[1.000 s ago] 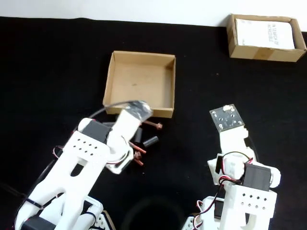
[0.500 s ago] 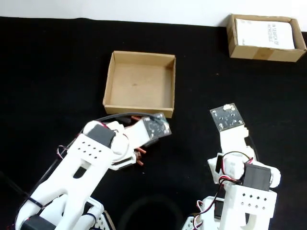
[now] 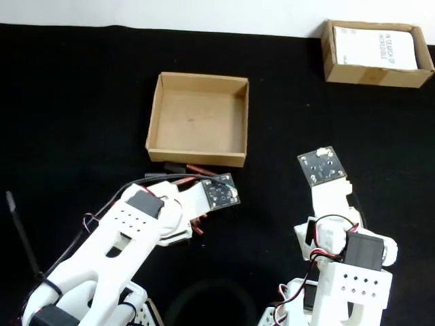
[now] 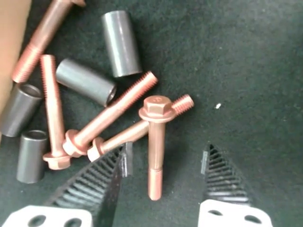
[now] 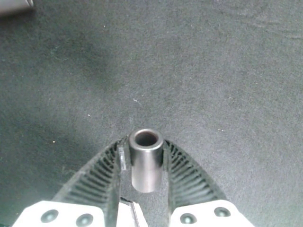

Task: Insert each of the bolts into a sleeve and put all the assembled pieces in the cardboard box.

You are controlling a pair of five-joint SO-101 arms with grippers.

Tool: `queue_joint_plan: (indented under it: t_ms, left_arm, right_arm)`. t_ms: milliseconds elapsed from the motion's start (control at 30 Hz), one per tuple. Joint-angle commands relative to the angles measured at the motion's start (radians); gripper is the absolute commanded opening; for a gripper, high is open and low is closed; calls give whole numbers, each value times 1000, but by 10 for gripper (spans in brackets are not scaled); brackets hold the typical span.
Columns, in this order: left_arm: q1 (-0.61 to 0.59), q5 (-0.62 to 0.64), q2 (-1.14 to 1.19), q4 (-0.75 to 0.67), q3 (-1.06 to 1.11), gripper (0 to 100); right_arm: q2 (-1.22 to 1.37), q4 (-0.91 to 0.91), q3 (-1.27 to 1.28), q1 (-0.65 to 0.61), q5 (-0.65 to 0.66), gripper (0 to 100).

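Left gripper [image 4: 165, 156] spread, straddling one copper bolt [image 4: 155, 146]; its long axis runs along the jaws, head pointing away from the wrist. Right gripper [image 5: 146, 150] pinches a grey sleeve [image 5: 146, 163], bore facing outward.

even light, soft shadows, sharp focus

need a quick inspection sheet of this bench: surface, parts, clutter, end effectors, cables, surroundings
surface: black cloth table
job's things: cardboard box with no parts inside; five bolts and four sleeves in a loose pile by its near wall
clutter: second box holding paper, far right corner
end effectors: left end effector open, straddling one bolt; right end effector shut on a sleeve
cables: black cable loops over the left arm; wires on the right arm
surroundings: pale strip past the table's far edge
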Motion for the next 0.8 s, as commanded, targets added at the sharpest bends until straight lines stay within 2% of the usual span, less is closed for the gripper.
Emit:
queue_joint_plan:
  t_ms: [0,200,400,667,767]
  left_arm:
    - [15,-9,-4,-95,27,245]
    - [16,-6,-4,-215,97,225]
    - [67,-9,-4,-273,145,11]
    - [70,-2,-13,-265,139,8]
    - [67,87,-15,-183,77,8]
  right_arm:
    - [-12,-12,-4,10,8,7]
    - [-13,-8,-2,10,11,7]
    - [-13,-12,-1,10,11,7]
    - [-15,-7,-5,10,6,7]
    - [-15,-8,-8,8,5,7]
